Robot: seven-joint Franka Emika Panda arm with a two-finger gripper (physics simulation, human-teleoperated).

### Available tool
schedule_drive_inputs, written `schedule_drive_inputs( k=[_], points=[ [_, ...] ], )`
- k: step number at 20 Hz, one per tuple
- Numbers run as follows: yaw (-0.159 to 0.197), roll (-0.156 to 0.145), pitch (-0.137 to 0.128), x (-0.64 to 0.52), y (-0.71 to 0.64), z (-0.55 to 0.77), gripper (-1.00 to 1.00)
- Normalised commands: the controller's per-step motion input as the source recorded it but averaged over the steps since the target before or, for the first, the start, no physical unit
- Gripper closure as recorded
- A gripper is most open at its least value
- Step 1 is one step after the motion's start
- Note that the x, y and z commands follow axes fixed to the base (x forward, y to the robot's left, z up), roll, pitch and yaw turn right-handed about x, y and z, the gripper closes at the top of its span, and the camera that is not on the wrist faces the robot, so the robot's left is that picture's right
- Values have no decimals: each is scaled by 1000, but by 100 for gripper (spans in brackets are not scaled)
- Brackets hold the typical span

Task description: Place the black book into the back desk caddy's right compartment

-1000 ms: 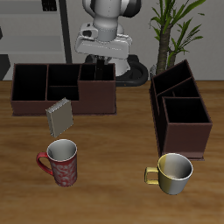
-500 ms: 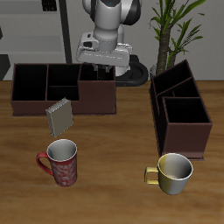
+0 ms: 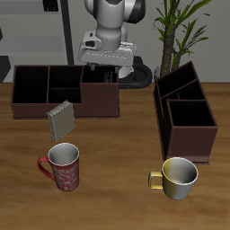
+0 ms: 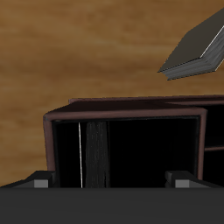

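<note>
The back desk caddy (image 3: 54,101) is a long maroon-brown box near the table's back. My gripper (image 3: 107,65) hangs just above its right compartment (image 3: 99,87). In the wrist view the gripper (image 4: 107,182) is open and empty, its fingertips (image 4: 36,182) wide apart over the compartment (image 4: 149,153). The black book (image 4: 93,157) stands upright inside that compartment, near one side wall, its thin pale page edge showing. The book is free of the fingers. Its top edge just shows in the exterior view.
A grey-beige book stands in front of the caddy and also shows in the wrist view (image 4: 197,48). A second caddy (image 3: 184,115) stands end-on. A red mug (image 3: 61,166) and a yellow mug (image 3: 178,177) sit near the front edge. A plant (image 3: 176,31) stands behind.
My gripper has opened and let go of the book, staying just above the caddy. Nothing else on the table moved.
</note>
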Motion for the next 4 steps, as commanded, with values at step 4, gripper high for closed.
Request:
schedule_drive_inputs(
  k=[4],
  points=[
    [11,8,-40,19,-12,241,-100]
  ],
)
